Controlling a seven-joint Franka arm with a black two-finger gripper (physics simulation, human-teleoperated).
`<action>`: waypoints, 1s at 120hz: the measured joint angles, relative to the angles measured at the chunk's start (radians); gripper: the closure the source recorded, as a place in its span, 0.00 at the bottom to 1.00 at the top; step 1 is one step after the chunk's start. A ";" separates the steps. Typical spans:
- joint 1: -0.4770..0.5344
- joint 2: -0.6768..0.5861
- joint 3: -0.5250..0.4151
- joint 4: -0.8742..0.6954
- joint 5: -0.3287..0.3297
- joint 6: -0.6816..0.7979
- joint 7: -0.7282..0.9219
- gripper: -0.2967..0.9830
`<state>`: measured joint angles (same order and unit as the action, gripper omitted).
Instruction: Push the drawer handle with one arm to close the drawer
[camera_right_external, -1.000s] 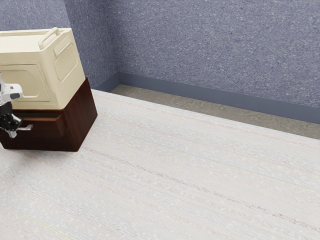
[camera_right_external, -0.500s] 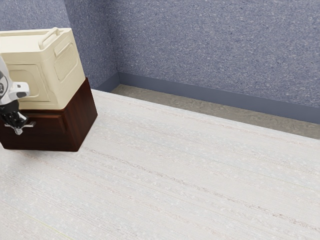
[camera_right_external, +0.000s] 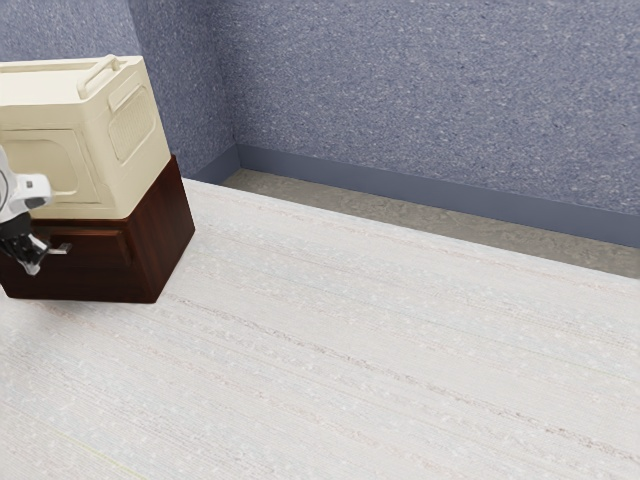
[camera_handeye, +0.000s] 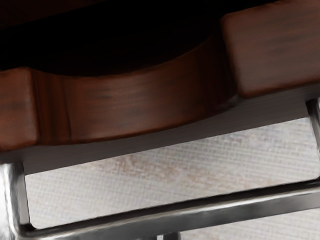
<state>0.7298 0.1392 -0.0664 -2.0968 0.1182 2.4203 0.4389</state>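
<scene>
At the exterior view's left edge, my gripper (camera_right_external: 32, 262) is beside the left part of the silver handle (camera_right_external: 62, 249) and partly hides it. Whether they touch cannot be told. The dark brown drawer front (camera_right_external: 95, 272) stands nearly flush with its cabinet (camera_right_external: 172, 235). In the wrist view, the metal handle (camera_handeye: 200, 212) crosses low in front of the brown drawer front (camera_handeye: 135, 110), whose top edge has a curved dip. A dark gap lies between this front and the cabinet, so the drawer looks slightly open.
A cream box (camera_right_external: 125, 130) with a raised handle rests on top of the cabinet. The pale floor (camera_right_external: 380, 340) spreads toward the exterior view's right, and a speckled blue wall (camera_right_external: 430, 90) rises behind.
Since the first frame the drawer and its handle have moved inward. My gripper first went toward the exterior view's right, then drew back slightly left along the handle.
</scene>
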 joint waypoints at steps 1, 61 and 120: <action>0.001 -0.001 0.000 -0.001 0.001 0.004 0.001 0.84; 0.025 -0.020 0.001 -0.077 0.060 0.292 0.034 0.82; 0.047 -0.661 -0.006 -0.248 -0.047 -0.264 0.043 0.43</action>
<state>0.7764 -0.5214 -0.0727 -2.3444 0.0709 2.1558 0.4815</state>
